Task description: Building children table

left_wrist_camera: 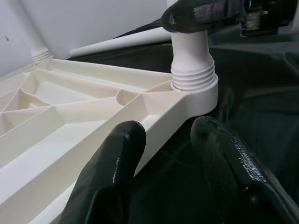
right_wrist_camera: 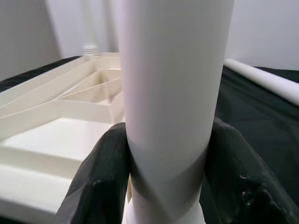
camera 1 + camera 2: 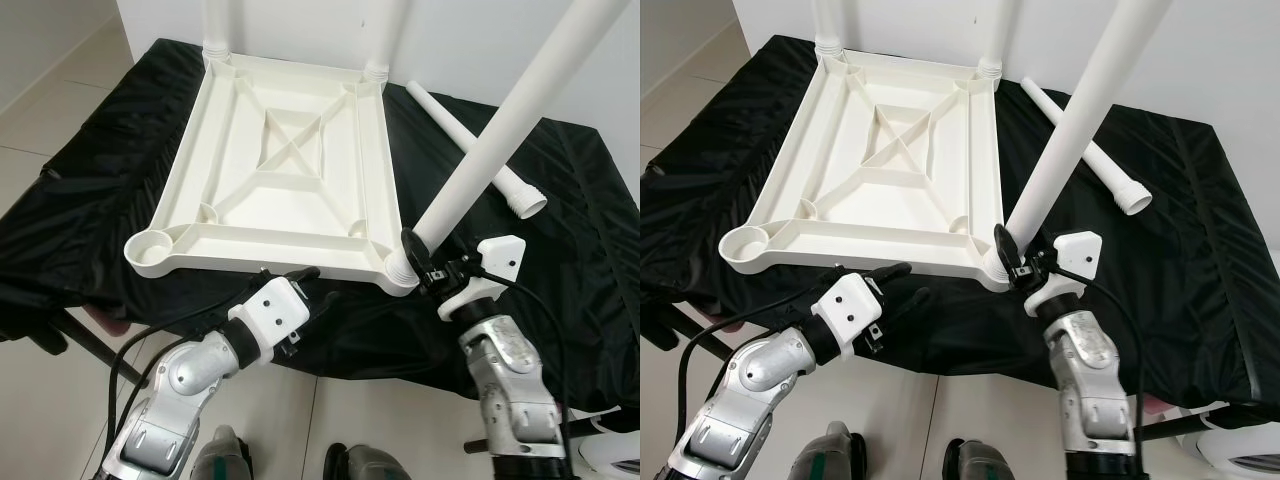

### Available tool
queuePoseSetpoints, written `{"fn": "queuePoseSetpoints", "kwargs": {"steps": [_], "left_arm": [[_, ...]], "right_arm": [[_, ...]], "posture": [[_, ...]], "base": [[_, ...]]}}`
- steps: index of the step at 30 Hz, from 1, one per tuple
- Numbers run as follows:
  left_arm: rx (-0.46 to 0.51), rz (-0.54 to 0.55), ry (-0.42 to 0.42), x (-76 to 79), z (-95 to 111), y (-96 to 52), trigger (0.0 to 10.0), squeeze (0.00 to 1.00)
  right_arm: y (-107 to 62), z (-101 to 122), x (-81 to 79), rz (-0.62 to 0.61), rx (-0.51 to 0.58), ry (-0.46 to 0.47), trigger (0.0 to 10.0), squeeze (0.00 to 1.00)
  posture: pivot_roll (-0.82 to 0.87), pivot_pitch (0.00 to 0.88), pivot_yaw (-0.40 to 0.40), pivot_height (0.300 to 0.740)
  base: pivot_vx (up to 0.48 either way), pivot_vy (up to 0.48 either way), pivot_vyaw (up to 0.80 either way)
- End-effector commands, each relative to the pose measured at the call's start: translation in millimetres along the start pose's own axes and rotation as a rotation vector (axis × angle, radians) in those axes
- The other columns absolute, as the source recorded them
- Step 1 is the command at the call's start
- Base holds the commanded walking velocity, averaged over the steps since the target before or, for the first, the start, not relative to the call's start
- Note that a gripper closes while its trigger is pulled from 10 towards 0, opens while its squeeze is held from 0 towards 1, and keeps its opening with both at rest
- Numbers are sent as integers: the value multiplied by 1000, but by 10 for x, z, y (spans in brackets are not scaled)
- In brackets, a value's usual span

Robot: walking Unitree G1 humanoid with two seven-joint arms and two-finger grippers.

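Right claw [image 3: 418, 262] clamped on table leg [image 3: 500, 130] | left claw [image 3: 305, 285] apart at tabletop [image 3: 280, 170] edge

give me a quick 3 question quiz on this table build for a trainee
1. True or false: the right gripper is shut on the table leg seated in the near right corner socket.
2. How many corner sockets of the upturned tabletop have no leg in them? A) none B) one C) three
3. Where does the loose table leg lie?

Key
1. True; its fingers clamp the leg just above the threads.
2. B; the near left socket is empty, while the two far corners and the near right hold legs.
3. On the black cloth, to the right of the tabletop, behind the held leg.
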State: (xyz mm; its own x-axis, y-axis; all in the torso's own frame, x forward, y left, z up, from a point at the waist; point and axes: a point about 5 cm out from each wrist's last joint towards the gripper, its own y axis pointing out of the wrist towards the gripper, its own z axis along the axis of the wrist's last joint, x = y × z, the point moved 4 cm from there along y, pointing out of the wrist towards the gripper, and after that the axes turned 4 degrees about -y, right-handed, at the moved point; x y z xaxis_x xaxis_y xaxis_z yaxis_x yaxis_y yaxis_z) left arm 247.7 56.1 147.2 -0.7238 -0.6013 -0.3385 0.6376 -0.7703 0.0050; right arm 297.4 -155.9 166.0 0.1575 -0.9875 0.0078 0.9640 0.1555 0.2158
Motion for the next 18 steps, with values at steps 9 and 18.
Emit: {"fn": "queuePoseSetpoints", "kwargs": {"steps": [9, 18], "left_arm": [[-1, 6, -11, 26, 3, -20, 10000, 0], [-1, 8, -12, 14, 4, -18, 10000, 0]], "right_arm": [[1, -135, 359, -399, -77, -60, 10000, 0], [4, -204, 435, -563, -121, -117, 10000, 0]], "posture": [[54, 77, -72, 740], [54, 84, -72, 740]], "base": [[0, 0, 0], [0, 0, 0]]}}
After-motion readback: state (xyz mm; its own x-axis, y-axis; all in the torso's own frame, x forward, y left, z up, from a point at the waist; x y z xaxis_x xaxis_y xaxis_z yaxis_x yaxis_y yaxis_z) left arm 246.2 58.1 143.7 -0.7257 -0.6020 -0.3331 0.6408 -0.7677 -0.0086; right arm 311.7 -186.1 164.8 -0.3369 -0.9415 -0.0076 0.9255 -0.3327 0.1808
